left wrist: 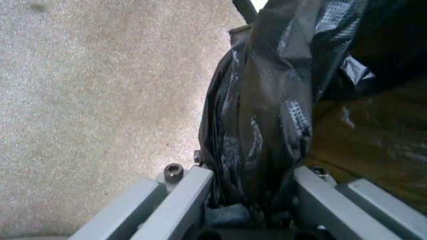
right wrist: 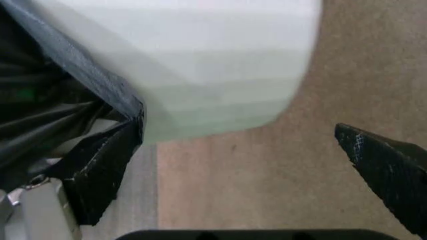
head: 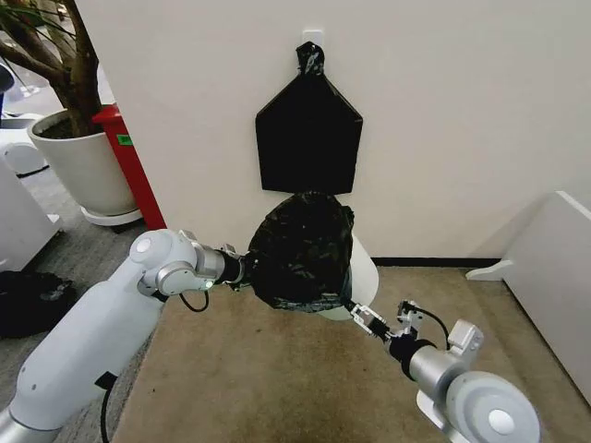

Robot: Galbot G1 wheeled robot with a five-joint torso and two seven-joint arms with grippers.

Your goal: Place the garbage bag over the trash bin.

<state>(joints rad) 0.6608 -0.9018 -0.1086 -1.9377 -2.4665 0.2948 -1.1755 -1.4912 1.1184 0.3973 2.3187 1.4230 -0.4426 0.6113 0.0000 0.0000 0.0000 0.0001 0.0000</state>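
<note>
While the right gripper [head: 355, 312] sits nearest the robot, low at the near side of the trash bin [head: 363, 268], its fingers [right wrist: 100, 165] stand spread apart, one touching the edge of the garbage bag [head: 300, 249] by the bin's white wall, the other out over the carpet [head: 277, 378]. Just beyond, the left gripper [head: 247, 269] reaches in from the left, its fingers [left wrist: 183, 200] clenched on a bunched fold of the bag, the black plastic pinched between them. Covering the top and most of the left side of the bin, the bag hangs crinkled and glossy, with the bin's right side bare. Standing on the carpet, the bin is close to the wall [head: 462, 111]. On that wall, right above it, hangs a flat black bundle [head: 308, 138] knotted at its top. Farther left stands a large white plant pot [head: 83, 171]
</note>
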